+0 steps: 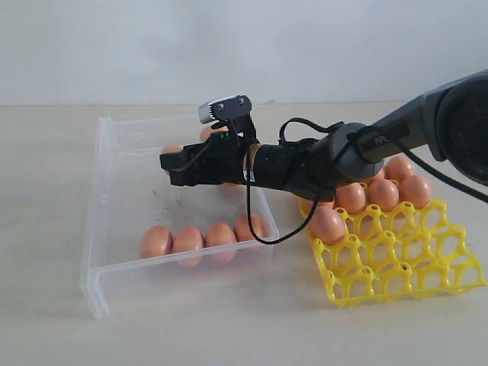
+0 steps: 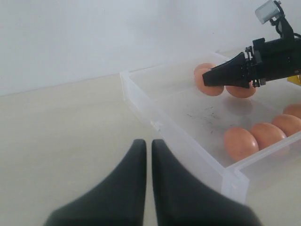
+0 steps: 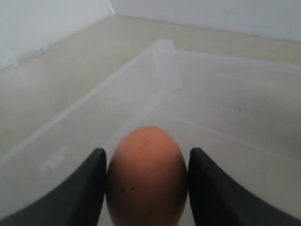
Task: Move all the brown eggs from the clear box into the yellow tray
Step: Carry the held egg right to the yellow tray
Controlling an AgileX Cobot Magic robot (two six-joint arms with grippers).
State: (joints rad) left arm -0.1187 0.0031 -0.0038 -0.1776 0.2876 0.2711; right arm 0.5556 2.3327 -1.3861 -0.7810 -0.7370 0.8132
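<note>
Beige tabletop (image 1: 46,320), white wall (image 1: 229,46) behind. Far in the clear box (image 1: 95,229), my right gripper (image 3: 146,153) clamps a brown egg (image 3: 146,179), whose long axis runs along my fingers. The yellow tray (image 1: 396,274) lies right, nearer this arm. My left gripper (image 2: 148,146) rests with its fingers together.

One clear box (image 1: 97,206) holds six brown eggs (image 1: 187,241): four along its near edge, two toward its far edge. One yellow tray (image 1: 404,255) shows at least six eggs; the arm (image 1: 305,164) covers part of it.
</note>
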